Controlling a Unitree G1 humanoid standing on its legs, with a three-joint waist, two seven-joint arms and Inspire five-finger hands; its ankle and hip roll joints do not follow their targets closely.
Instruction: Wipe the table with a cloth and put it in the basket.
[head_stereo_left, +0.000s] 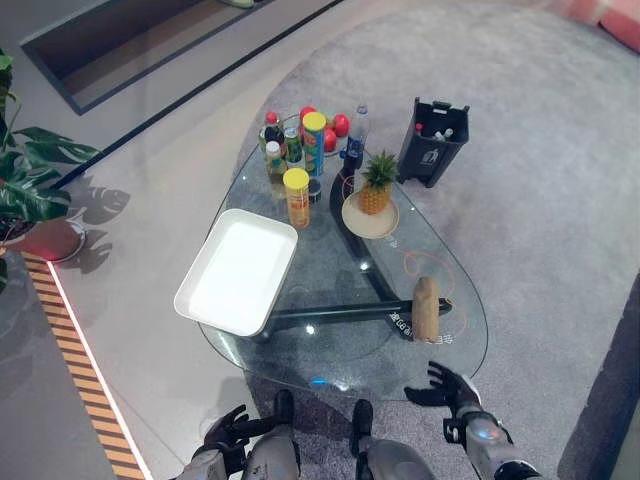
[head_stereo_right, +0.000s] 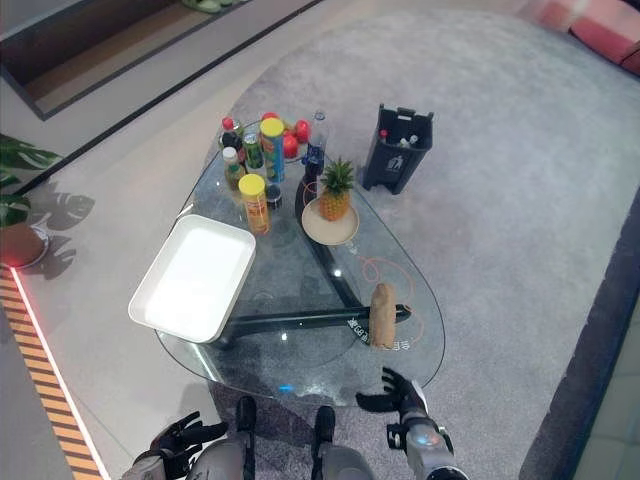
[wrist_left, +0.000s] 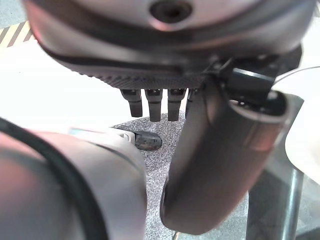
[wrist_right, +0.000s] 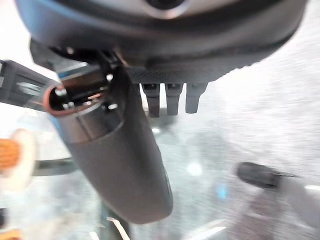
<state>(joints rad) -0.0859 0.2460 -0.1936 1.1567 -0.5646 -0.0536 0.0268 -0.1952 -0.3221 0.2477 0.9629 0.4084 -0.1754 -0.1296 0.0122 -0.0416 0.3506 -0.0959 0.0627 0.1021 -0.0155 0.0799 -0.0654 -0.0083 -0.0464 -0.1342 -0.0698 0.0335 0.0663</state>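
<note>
A rolled tan cloth (head_stereo_left: 426, 308) lies on the glass table (head_stereo_left: 330, 350) near its right front edge, on an orange ring mark. A white rectangular basket (head_stereo_left: 262, 218) rests on the table's left side with nothing in it. My right hand (head_stereo_left: 450, 388) hovers open just off the front right edge, a short way in front of the cloth and not touching it. In the right wrist view its fingers (wrist_right: 170, 97) are straight and hold nothing. My left hand (head_stereo_left: 228, 430) hangs low at the front left, in front of the table edge, with its fingers (wrist_left: 152, 102) relaxed and free of anything.
At the table's far end stand several bottles and cans (head_stereo_left: 300, 145), a yellow-capped tube (head_stereo_left: 297, 197) and a pineapple on a plate (head_stereo_left: 373, 190). A black bin (head_stereo_left: 432, 140) sits on the carpet beyond. A potted plant (head_stereo_left: 30, 180) stands at the left.
</note>
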